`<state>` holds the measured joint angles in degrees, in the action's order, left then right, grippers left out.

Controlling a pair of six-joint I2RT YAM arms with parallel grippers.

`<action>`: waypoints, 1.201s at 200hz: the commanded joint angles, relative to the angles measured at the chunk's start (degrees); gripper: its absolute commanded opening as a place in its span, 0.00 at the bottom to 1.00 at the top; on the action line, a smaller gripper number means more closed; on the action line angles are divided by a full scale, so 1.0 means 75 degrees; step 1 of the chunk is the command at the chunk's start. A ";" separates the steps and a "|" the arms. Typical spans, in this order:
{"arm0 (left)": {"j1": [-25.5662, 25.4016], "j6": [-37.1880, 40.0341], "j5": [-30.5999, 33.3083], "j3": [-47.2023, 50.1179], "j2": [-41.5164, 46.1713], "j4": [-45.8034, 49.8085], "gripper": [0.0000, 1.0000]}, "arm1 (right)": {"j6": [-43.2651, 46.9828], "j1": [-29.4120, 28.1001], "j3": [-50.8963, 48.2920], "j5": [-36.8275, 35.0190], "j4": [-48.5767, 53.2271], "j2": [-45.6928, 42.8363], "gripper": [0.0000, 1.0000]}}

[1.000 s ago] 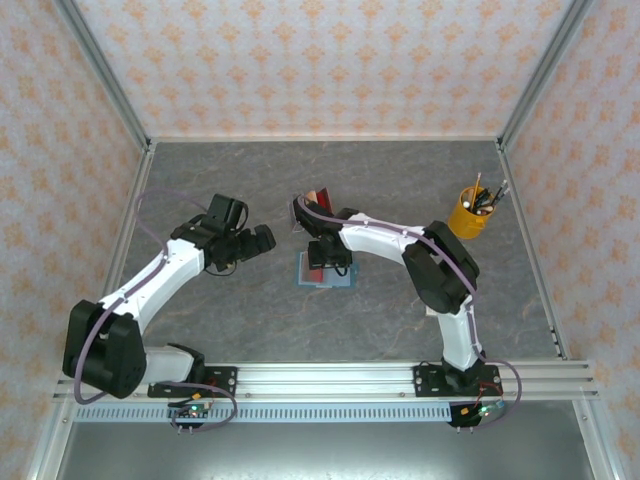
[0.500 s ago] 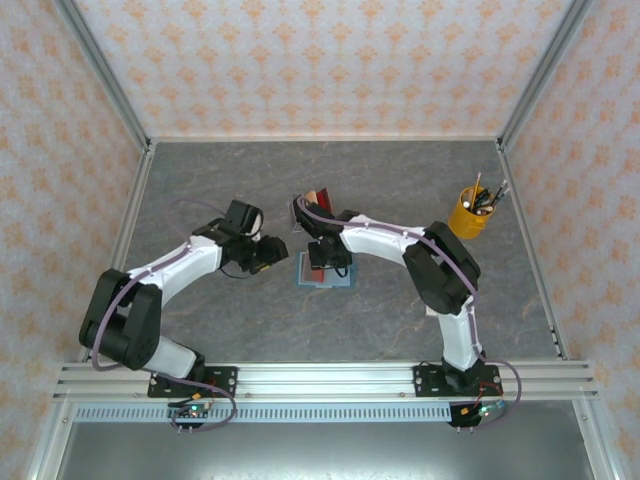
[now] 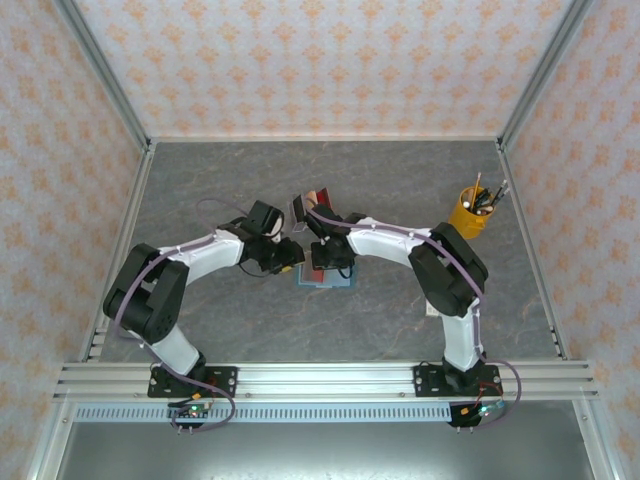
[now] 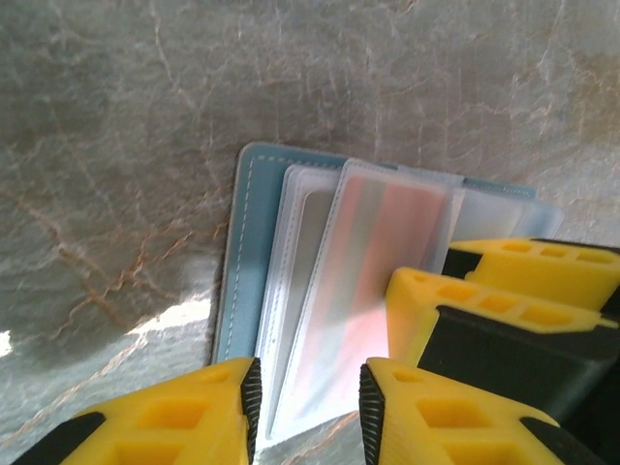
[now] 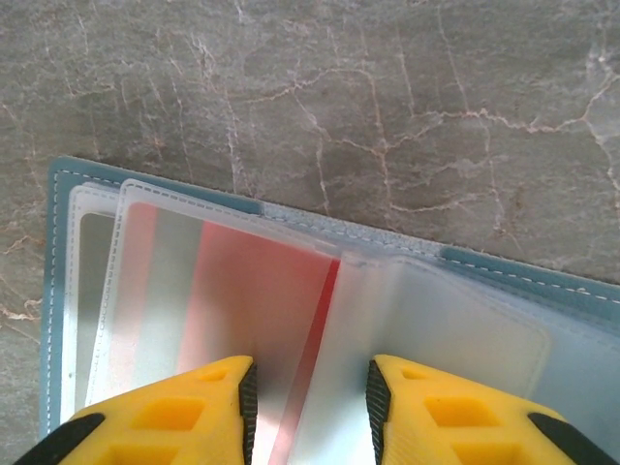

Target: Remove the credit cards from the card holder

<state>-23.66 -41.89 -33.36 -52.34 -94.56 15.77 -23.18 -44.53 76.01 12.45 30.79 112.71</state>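
The card holder (image 3: pixel 341 281) lies open on the grey table, its blue rim (image 4: pixel 247 242) (image 5: pixel 58 242) round clear pockets. A red credit card (image 5: pixel 252 291) (image 4: pixel 387 232) sits inside the top clear pocket, and a grey one (image 5: pixel 92 281) (image 4: pixel 310 242) in the pocket under it. My left gripper (image 3: pixel 288 258) (image 4: pixel 308 387) hovers at the holder's left side, open, its jaws straddling the pocket edges without touching them. My right gripper (image 3: pixel 325 258) (image 5: pixel 310 383) is over the holder's middle, open, with a raised clear leaf and the red card's edge between its jaws. Its yellow fingers (image 4: pixel 455 300) show in the left wrist view.
A yellow pen cup (image 3: pixel 467 215) stands at the back right. A reddish flat thing (image 3: pixel 320 196) lies on the table just behind the right wrist. Patterned walls and metal rails enclose the table (image 3: pixel 200 330), and the two wrists are close together.
My left arm has swung right to the holder's left edge and its jaws have narrowed a lot. The right gripper stayed over the holder and closed a little.
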 commanded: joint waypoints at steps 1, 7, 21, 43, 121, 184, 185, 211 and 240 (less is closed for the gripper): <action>-0.0079 -0.0069 -0.0206 -0.0252 -0.0173 -0.0204 0.33 | 0.0073 0.0055 -0.0461 0.0059 0.0434 0.0369 0.36; -0.0113 -0.0063 -0.0251 -0.0285 -0.0226 -0.0172 0.32 | 0.0057 0.0067 -0.0475 0.0083 0.0420 0.0350 0.36; -0.0222 0.0011 -0.0262 -0.0358 -0.0291 -0.0037 0.31 | 0.0015 0.0084 -0.0496 0.0131 0.0384 0.0338 0.36; -0.0302 0.0100 -0.0056 -0.0407 -0.0358 0.0201 0.29 | -0.0034 0.0119 -0.0545 0.0223 0.0303 0.0327 0.36; -0.0321 0.0077 0.0019 -0.0378 -0.0644 0.0206 0.25 | -0.0106 0.0222 -0.0663 0.0411 0.0149 0.0252 0.34; -0.0326 0.0271 0.0107 -0.0497 -0.0743 0.0490 0.28 | -0.0135 0.0266 -0.0725 0.0590 0.0033 0.0245 0.34; -0.0326 0.0274 0.0092 -0.0504 -0.0747 0.0483 0.28 | -0.0134 0.0266 -0.0725 0.0596 0.0032 0.0249 0.34; -0.0326 0.0429 0.0144 -0.0630 -0.0878 0.0722 0.28 | -0.0136 0.0289 -0.0736 0.0648 -0.0009 0.0242 0.35; -0.0337 0.0575 0.0070 -0.0697 -0.0925 0.0864 0.28 | -0.0145 0.0324 -0.0782 0.0724 -0.0049 0.0234 0.35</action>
<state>-25.89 -39.94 -33.65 -56.29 -100.31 19.27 -23.53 -42.30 73.43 17.85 27.55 111.53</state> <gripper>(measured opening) 0.281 0.349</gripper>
